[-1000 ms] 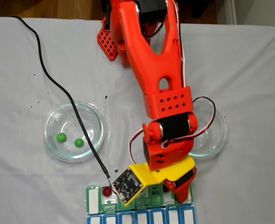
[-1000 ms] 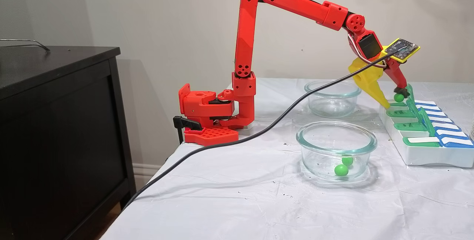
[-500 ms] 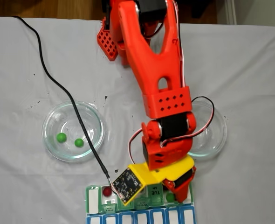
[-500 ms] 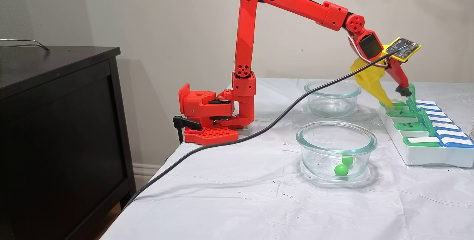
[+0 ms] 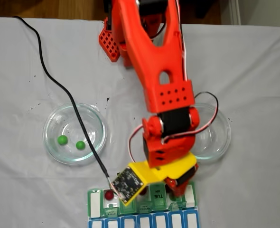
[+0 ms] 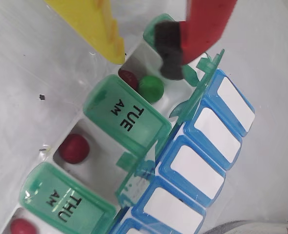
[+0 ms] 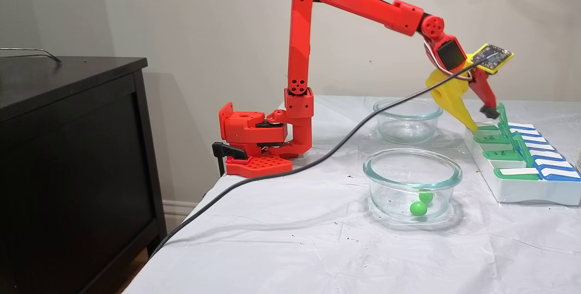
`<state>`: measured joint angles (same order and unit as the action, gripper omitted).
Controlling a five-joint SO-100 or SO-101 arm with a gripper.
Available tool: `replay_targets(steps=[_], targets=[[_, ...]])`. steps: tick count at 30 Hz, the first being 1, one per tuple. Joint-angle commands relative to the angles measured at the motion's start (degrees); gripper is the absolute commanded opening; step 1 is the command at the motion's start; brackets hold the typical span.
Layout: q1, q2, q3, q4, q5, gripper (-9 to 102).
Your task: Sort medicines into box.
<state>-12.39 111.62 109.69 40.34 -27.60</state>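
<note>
The box (image 5: pixel 144 209) lies at the 6 o'clock edge of the surface (image 5: pixel 26 71) in the top fixed view, its long axis from 9 to 3 o'clock. The wrist view shows a green ball (image 6: pixel 151 88) touching a red ball (image 6: pixel 128 78) in one open compartment. The arm reaches out and bends down; the jaws of the gripper (image 6: pixel 146 58) are closing and empty above that compartment

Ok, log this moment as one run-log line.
gripper: closing, above pill organizer | green ball: in compartment beside red ball | glass dish: two green balls
</note>
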Motion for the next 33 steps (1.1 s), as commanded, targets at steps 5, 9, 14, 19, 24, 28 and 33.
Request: replay_targets(steps=[5,9,14,19,24,28,33], targets=[[3.08,18.02,-5.62,20.04,-8.70,0],[6.59,20.39,-8.00,29.62,-16.08,0],[15.47,21.62,-8.61,34.63,-22.76,0],[25.49,23.47,-5.62,32.17,-22.32,0],[31.38,26.02,-0.79,27.16,-19.95,0],[33.49,21.18,-0.26,27.25,-20.04,0],[34.98,15.73,1.67,26.10,-19.86,0]])
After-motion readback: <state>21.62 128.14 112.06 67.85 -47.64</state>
